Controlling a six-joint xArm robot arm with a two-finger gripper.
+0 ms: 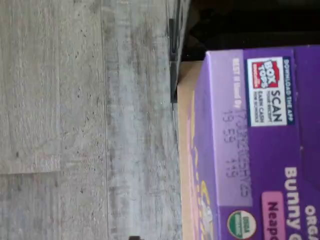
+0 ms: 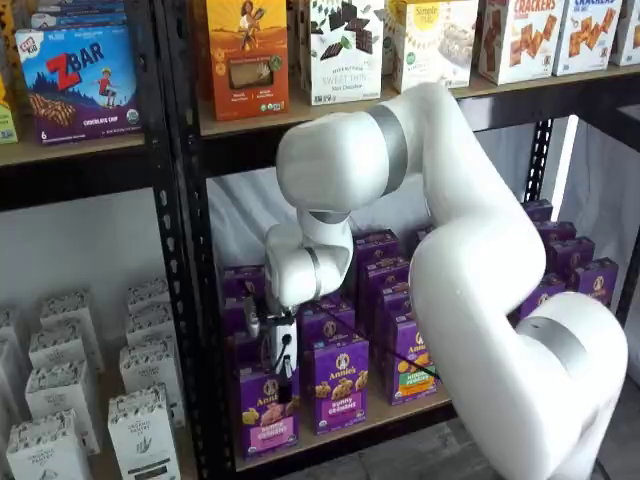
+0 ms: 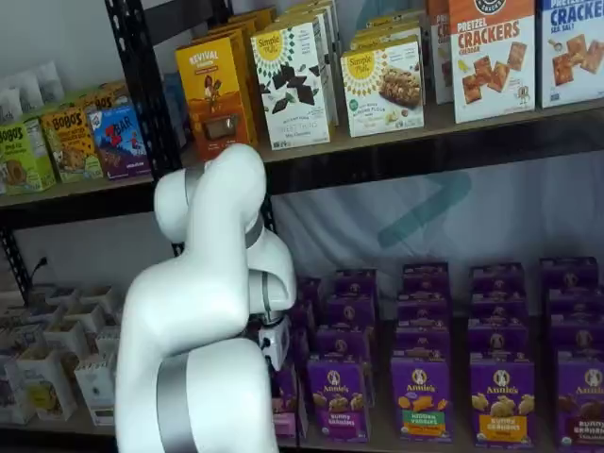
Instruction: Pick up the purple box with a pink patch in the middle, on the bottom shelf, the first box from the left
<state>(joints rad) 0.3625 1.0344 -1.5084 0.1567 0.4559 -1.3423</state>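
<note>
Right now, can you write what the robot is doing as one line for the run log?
stage: reaching | target: purple box, bottom shelf, not lifted | gripper: just above box, fingers unclear | wrist view: box top close

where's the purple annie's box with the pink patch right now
The purple box stands at the left end of the front row on the bottom shelf in a shelf view, beside the black upright, directly under the gripper.

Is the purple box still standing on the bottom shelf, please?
Yes, the purple box stands upright on the bottom shelf, its base on the board.
</note>
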